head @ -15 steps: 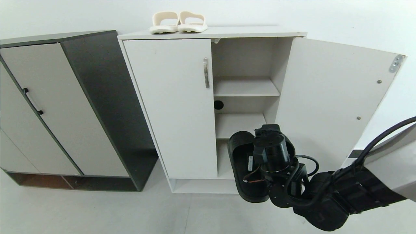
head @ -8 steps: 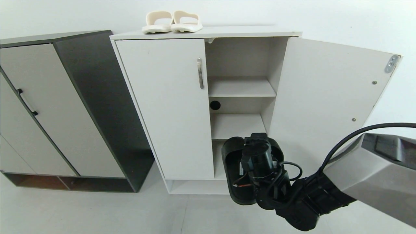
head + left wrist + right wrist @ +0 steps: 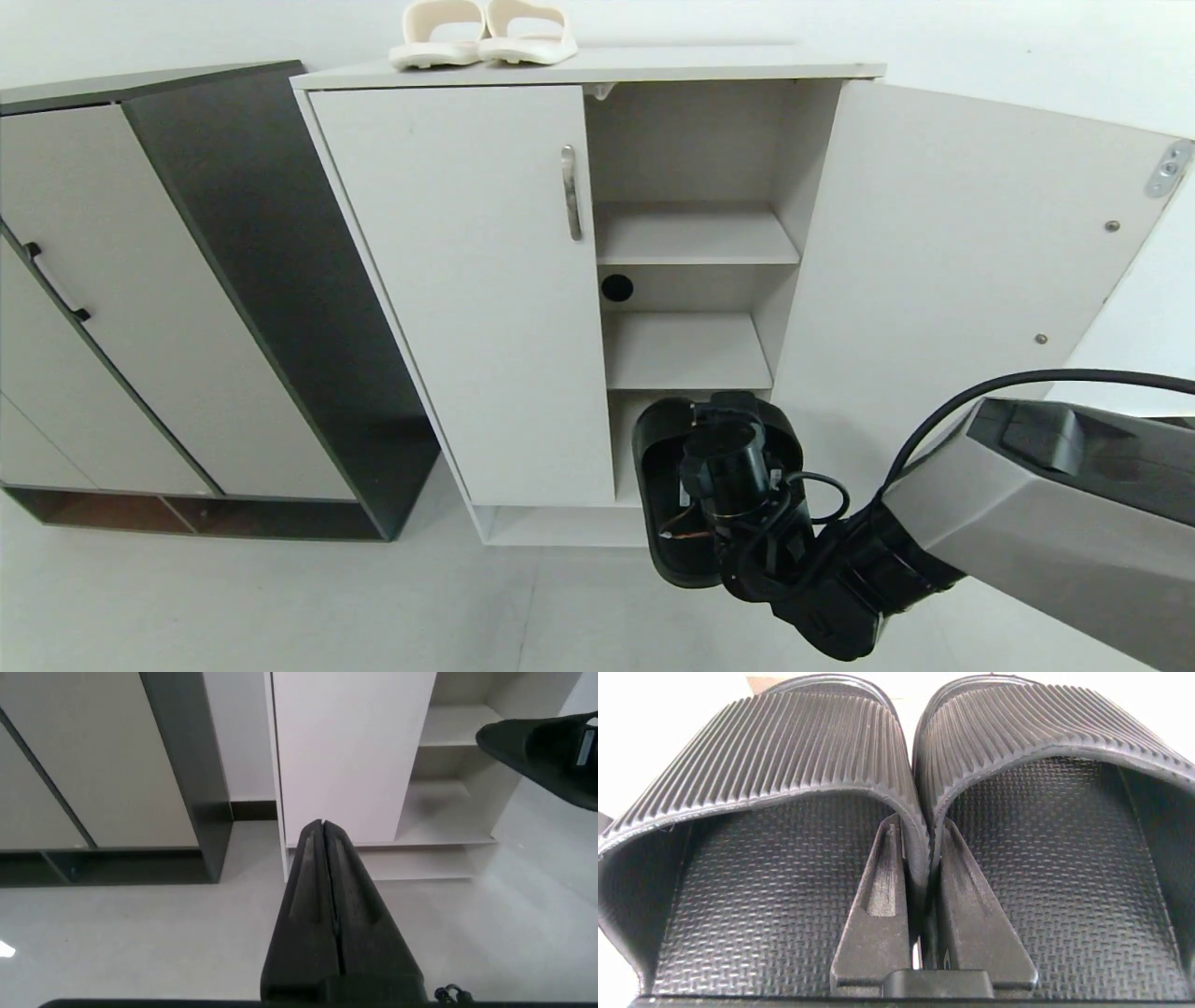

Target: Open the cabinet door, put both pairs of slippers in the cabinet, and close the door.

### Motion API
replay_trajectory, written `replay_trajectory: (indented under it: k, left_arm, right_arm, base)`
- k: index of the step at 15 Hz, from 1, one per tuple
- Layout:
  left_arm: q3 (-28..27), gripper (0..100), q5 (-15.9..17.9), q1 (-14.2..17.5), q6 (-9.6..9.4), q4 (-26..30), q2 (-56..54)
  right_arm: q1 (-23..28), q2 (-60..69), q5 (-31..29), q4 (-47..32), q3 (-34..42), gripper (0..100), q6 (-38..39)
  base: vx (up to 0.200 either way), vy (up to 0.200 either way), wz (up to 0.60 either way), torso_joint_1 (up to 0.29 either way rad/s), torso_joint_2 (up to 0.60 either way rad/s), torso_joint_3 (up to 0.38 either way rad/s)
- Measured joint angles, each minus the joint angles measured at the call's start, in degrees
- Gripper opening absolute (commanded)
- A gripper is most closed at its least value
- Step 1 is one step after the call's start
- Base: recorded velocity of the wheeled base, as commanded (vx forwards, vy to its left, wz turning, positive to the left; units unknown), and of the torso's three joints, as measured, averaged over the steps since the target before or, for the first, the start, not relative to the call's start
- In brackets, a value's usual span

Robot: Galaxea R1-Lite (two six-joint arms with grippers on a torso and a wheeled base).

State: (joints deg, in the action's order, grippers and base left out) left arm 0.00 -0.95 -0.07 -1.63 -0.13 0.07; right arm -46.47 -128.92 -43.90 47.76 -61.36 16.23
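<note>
Right tool (image 3: 920,835) pinches black slippers (image 3: 655,471) seemingly just before the open cabinet (image 3: 728,67); left tool (image 3: 322,838) clenched.

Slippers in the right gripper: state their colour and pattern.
The slippers are black, with ribbed straps and cross-hatched footbeds; clearest in the right wrist view.

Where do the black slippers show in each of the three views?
Head view: black slippers low centre, before the open cabinet's shelves.
Left wrist view: far off, beside the same shelves.
Right wrist view: close up, pinched in the right gripper.
Shared landmark: the shelves, in head and left wrist views.
</note>
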Motion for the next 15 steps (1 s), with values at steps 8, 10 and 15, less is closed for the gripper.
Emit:
replay_trajectory:
  k: [8,10,15]
  left_arm:
    - [0.00,0,0.55,0.00,-0.22,-0.02,0.02]
    - [0.00,0,0.63,-0.04,-0.24,-0.02,0.02]
    - [0.00,0,0.55,-0.02,-0.24,-0.02,0.00]
  right_arm:
    - [0.13,-1.95,-0.24,5.88,-1.62,0,-1.62]
    - [0.13,-2.39,-0.39,10.18,-1.02,0,-3.45]
    - [0.50,-3.30,-1.01,22.09,1.93,0,-10.68]
  base:
    - [0.000,0.000,0.00,0.004,0.00,-0.198]
    - [0.000,0.000,0.00,0.002,0.00,-0.193]
    - [0.000,0.000,0.00,0.002,0.00,-0.080]
